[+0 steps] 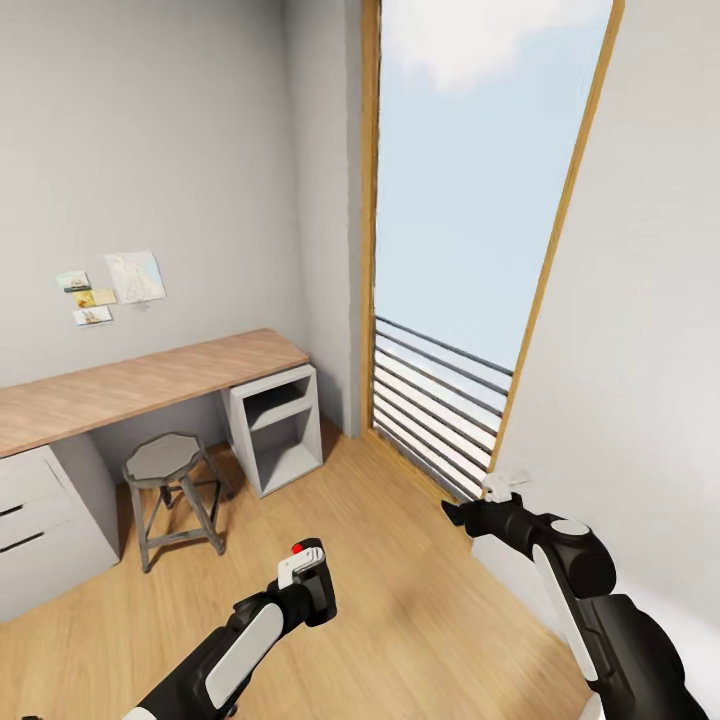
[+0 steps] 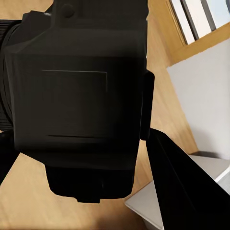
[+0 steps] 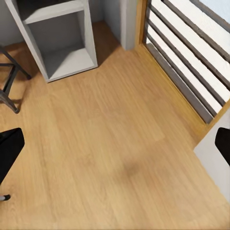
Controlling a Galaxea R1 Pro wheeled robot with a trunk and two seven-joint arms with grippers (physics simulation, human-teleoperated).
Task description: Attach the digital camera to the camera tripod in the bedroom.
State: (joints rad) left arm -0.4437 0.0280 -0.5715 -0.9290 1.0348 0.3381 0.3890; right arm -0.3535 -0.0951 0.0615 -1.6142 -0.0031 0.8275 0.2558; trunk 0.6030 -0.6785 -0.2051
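Note:
The digital camera [image 1: 308, 582], black with a red button on top, hangs low over the wood floor in the head view, with my left gripper [image 1: 300, 590] shut on it. In the left wrist view its dark body [image 2: 76, 100] is pressed close to the lens, and one black finger [image 2: 187, 191] rises beside it. My right gripper [image 1: 468, 512] hovers near the window's lower corner, open and holding nothing. Its fingers [image 3: 8, 155] stand wide apart over bare floor. The camera tripod is mostly out of view.
A grey octagonal stool [image 1: 165, 462] stands under a long wooden desk [image 1: 150, 380] with drawers at the left. A white cube shelf [image 1: 277, 428] ends the desk. The tall wood-framed window [image 1: 470, 200] has a slatted railing [image 1: 430, 400]. A white wall [image 1: 640, 350] stands close on the right.

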